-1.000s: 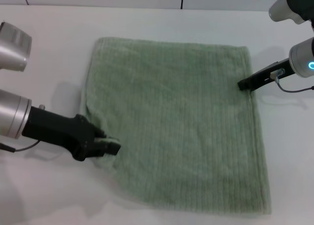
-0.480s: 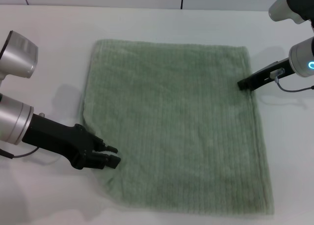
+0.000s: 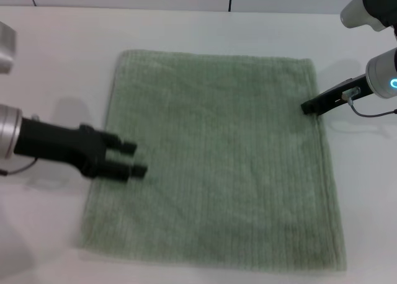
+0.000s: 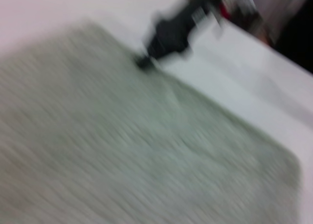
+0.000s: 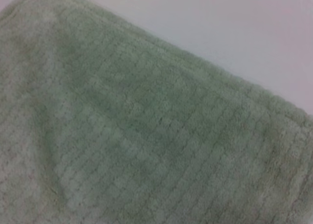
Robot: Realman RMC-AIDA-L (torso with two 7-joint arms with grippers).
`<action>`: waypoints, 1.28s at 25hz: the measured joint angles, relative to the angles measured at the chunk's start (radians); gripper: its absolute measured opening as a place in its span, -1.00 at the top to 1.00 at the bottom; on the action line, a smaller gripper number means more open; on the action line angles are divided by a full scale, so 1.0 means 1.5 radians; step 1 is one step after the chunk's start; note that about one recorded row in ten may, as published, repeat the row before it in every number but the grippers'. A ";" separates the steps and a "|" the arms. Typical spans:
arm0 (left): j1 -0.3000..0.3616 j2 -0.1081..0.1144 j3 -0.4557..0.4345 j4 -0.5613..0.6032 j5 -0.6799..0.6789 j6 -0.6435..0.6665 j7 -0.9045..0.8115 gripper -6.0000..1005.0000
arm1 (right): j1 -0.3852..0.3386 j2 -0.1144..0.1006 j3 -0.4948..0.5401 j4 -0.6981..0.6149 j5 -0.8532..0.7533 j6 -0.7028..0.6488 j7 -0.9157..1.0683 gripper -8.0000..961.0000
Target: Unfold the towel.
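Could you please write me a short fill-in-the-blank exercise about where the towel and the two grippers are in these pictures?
1. The towel lies spread ____ on the table.
2. The left gripper is over the towel's ____ side.
3. The left gripper's fingers are ____.
4. The right gripper meets the towel at its ____ edge.

Missing words: flat; left; open; right
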 joint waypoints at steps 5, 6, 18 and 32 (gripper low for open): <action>-0.001 -0.014 -0.088 -0.006 -0.011 -0.033 0.042 -0.28 | 0.002 0.001 0.002 0.000 0.000 0.000 0.000 0.97; -0.001 -0.014 -0.088 -0.006 -0.011 -0.033 0.042 -0.31 | 0.002 0.001 0.002 0.000 0.000 0.000 0.000 0.97; 0.037 -0.035 -0.265 -0.291 -0.421 -0.316 0.404 -0.33 | -0.017 0.038 0.000 -0.108 0.000 0.060 -0.046 0.97; 0.012 -0.038 -0.349 -0.423 -0.607 -0.440 0.625 -0.33 | -0.085 0.091 -0.441 -0.125 0.128 0.725 -0.138 0.97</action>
